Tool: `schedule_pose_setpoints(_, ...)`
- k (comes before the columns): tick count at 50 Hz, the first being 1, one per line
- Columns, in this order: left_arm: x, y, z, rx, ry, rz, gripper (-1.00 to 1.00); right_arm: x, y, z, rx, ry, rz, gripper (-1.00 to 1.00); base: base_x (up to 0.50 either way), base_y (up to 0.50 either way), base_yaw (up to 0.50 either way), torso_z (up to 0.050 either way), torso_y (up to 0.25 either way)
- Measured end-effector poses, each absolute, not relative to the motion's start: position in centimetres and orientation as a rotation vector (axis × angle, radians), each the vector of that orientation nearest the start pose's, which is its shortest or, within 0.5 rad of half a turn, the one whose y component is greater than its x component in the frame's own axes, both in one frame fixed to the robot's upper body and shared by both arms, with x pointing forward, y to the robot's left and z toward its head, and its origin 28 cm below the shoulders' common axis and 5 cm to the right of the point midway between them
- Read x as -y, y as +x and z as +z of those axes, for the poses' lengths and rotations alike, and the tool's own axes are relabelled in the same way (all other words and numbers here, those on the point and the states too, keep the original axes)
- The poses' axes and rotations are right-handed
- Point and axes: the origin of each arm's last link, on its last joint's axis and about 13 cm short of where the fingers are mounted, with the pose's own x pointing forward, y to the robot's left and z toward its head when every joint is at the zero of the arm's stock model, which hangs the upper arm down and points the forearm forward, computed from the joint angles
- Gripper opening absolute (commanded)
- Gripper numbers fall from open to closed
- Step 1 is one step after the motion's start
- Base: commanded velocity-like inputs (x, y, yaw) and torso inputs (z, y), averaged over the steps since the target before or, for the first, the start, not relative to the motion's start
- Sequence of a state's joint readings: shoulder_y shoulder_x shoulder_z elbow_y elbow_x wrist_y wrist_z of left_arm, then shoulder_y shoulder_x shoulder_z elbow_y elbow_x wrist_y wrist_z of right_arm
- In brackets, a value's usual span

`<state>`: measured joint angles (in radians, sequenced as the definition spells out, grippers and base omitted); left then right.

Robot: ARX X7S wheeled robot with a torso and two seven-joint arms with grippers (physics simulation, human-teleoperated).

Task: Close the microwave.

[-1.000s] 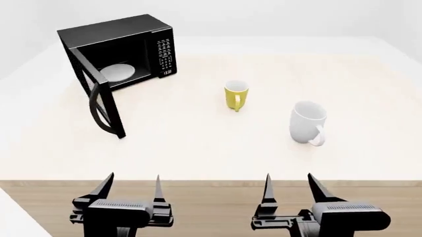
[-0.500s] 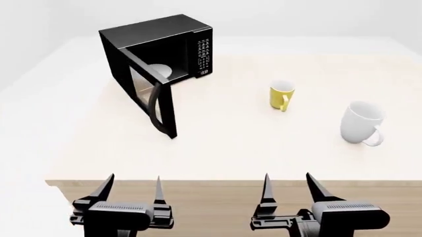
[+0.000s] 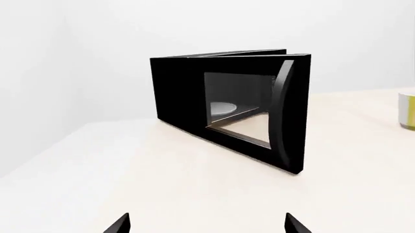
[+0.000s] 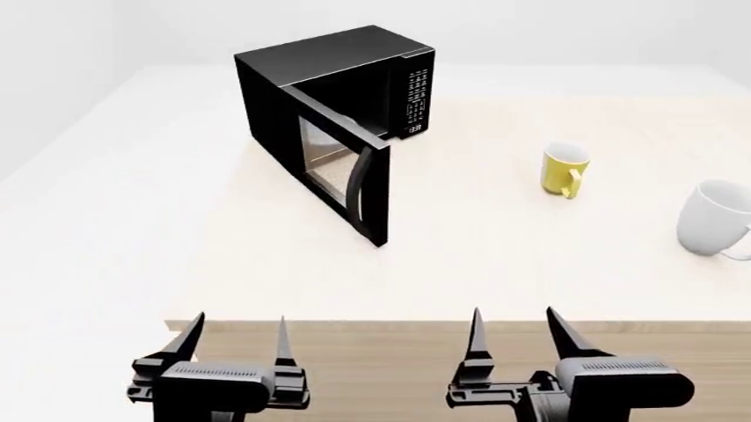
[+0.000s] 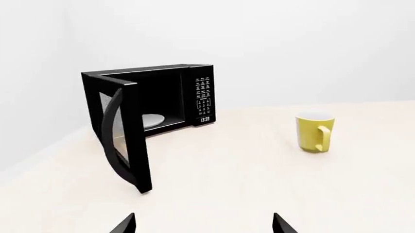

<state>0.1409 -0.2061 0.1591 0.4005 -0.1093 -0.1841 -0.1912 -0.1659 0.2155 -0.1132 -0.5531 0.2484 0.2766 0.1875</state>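
Microwave (image 4: 352,88) first: one black boxy oven stands just left of the middle of the table (image 4: 493,255), its door (image 4: 352,180) swung wide open toward the robot, the curved handle (image 4: 359,186) on the door's outer face. The white-marked keypad (image 4: 416,101) faces right of the opening, and the right wrist view shows the white turntable plate (image 5: 153,120) inside (also visible through the door window in the left wrist view).

Counting outward: one microwave, two mugs, two grippers. A yellow mug (image 4: 565,170) sits well to the right of the oven, and a white mug (image 4: 716,220) lies farther right still, cut by the head view's edge.

Both mugs and the oven rest on a pale, cream-coloured tabletop with a wood-toned front edge (image 4: 470,327); plain white walls surround it.

The left gripper (image 4: 235,338) and right gripper (image 4: 513,334) hang below the front edge, each with its fingers spread apart and nothing between them, well apart from the microwave.

Compared with half a second ago, the oven and both mugs sit farther right in the head view, and the white mug now touches the frame edge, while the grippers keep the same place and spread.
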Motion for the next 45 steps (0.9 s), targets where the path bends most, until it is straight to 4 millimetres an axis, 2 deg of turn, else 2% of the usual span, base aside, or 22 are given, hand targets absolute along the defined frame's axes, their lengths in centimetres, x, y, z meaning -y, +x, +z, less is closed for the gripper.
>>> schedule_pose_setpoints(4, -20.92, 17.50, 5.54, 0.053, 0.063, -0.024, 1.00, 10.22, 16.63, 7.90, 0.074, 0.057, 0.040, 1.00, 0.07, 0.00, 0.00, 0.000, 0.000)
schedule_pose_setpoints(22, -20.83, 17.51, 5.56, 0.054, 0.066, -0.021, 1.00, 10.25, 16.39, 8.13, 0.097, 0.072, 0.060, 1.00, 0.49, 0.00, 0.00, 0.000, 0.000)
schedule_pose_setpoints(28, -20.82, 17.49, 5.63, 0.056, 0.067, -0.019, 1.00, 10.27, 16.48, 8.15, 0.098, 0.074, 0.059, 1.00, 0.04, 0.02, 0.00, 0.000, 0.000)
schedule_pose_setpoints(45, -20.77, 17.42, 5.61, 0.056, 0.067, -0.017, 1.00, 10.31, 16.38, 8.17, 0.108, 0.084, 0.058, 1.00, 0.00, 0.50, 0.00, 0.000, 0.000)
